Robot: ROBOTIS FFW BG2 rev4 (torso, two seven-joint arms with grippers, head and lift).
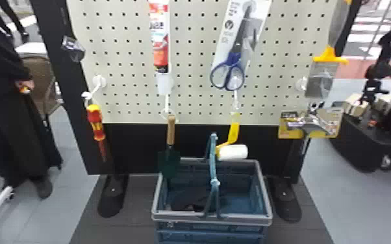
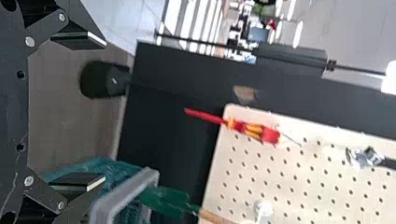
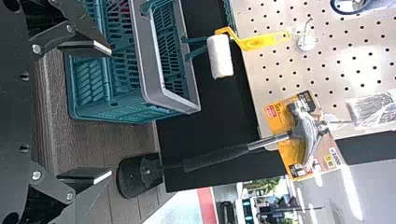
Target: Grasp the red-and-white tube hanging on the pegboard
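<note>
Red-and-white tube (image 1: 159, 39) was seen hung upright on the pegboard (image 1: 123, 48), in the upper row, left of centre, white cap pointing down; packaged blue-handled scissors (image 1: 233, 48) were hung just to its right; a red-and-yellow screwdriver (image 1: 96, 125) was hung lower, at the board's left edge; a wooden-handled trowel (image 1: 169, 149) was hung below the tube, and a yellow-handled paint roller (image 1: 232, 151) below the scissors; a hammer (image 1: 308, 121) on a yellow card was hung at the lower right; a blue basket (image 1: 243, 218) with a grey rim was set on the dark base near the board's foot, under trowel and roller; left gripper (image 2: 88, 109) was held with fingers spread wide, well apart from the board, faced toward the screwdriver side; right gripper (image 3: 93, 112) was likewise spread wide, low, faced toward basket and hammer; the tube was well apart from both.
</note>
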